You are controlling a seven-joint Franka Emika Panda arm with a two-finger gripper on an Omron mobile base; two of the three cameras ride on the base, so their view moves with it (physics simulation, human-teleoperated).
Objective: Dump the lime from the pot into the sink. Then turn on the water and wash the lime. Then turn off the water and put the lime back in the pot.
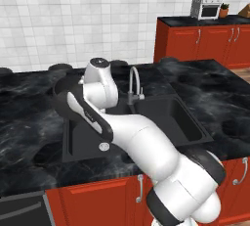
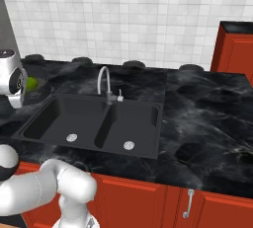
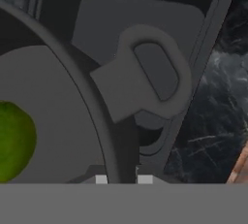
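Pincer (image 3: 122, 177) clamped on pot (image 3: 72, 121) rim, lime (image 3: 14, 140) inside.

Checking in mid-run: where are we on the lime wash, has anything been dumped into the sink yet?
Nothing dumped yet. The lime sits inside the pot, and both basins of the sink look bare apart from their drains. In hand: the gripper is shut on the pot's rim beside its side handle, apparently ready to lift or tip. No water shows at the faucet. Left: dumping, washing, shutting off water, returning the lime.
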